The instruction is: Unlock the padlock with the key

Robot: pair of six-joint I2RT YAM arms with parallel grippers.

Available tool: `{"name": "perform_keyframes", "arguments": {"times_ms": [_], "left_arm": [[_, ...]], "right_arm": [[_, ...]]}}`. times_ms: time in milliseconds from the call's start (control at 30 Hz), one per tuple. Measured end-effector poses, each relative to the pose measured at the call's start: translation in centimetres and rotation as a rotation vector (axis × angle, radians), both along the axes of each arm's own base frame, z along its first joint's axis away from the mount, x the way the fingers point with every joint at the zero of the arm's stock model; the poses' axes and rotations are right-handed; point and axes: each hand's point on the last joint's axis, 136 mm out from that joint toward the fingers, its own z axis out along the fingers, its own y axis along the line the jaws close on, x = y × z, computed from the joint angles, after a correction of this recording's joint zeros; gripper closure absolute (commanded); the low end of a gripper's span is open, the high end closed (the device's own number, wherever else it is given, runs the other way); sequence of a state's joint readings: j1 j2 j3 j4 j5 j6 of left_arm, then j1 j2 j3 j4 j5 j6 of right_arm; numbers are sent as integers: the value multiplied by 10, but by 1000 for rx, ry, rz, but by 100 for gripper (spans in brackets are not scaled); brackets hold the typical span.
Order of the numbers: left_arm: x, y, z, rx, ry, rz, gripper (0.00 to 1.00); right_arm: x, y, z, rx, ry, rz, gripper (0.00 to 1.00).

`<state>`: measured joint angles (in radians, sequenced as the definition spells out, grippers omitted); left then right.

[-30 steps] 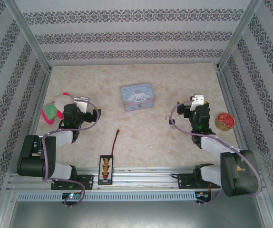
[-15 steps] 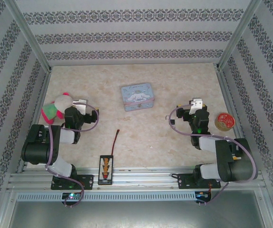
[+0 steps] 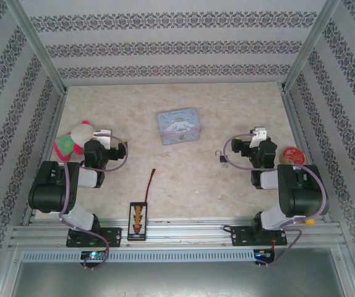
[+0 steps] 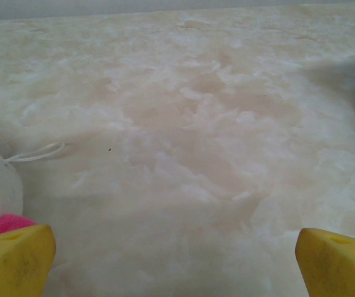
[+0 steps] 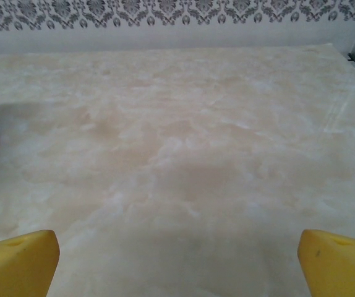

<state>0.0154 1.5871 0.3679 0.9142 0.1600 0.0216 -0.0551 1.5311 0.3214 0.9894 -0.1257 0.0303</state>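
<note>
A marble-patterned table (image 3: 183,99) is seen from above. At its near edge, 2 arm bases are bolted to a metal rail, and a black strip marked in orange (image 3: 138,219) is laid between them. Just beyond it lies a thin dark cord with a red tip (image 3: 151,180).

The left gripper (image 3: 105,133) is held low at the left. Its 2 yellow fingertips (image 4: 13,260) are spread as wide as they go, with nothing between them and bare table ahead. A pink, white and green plush toy (image 3: 72,140) is found just beside its left finger.

The right gripper (image 3: 259,132) is held low at the right, likewise fully spread and empty, its yellow fingertips (image 5: 17,263) set over bare table.

The padlock (image 3: 222,159), tiny and dark with a silvery shackle, is seen lying on the table just left of the right arm's wrist, touched by neither gripper. A round red-and-tan object (image 3: 291,157) is set near the right wall. Farther back, at the centre, a pale blue tin (image 3: 179,125) is placed.
</note>
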Motion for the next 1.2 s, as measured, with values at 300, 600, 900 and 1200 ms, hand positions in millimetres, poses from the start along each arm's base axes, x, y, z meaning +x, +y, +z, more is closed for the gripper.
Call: {"name": "perform_keyframes", "arguments": {"times_ms": [300, 600, 900, 1200], "left_arm": [[0, 0, 0, 0, -1, 0, 1], [0, 0, 0, 0, -1, 0, 1], [0, 1, 0, 0, -1, 3, 1], [0, 3, 0, 0, -1, 6, 1]], "right_arm": [[-2, 14, -2, 22, 9, 80, 2], [4, 13, 5, 18, -4, 72, 2], [4, 13, 4, 19, 0, 72, 2], [4, 13, 4, 19, 0, 72, 2]]}}
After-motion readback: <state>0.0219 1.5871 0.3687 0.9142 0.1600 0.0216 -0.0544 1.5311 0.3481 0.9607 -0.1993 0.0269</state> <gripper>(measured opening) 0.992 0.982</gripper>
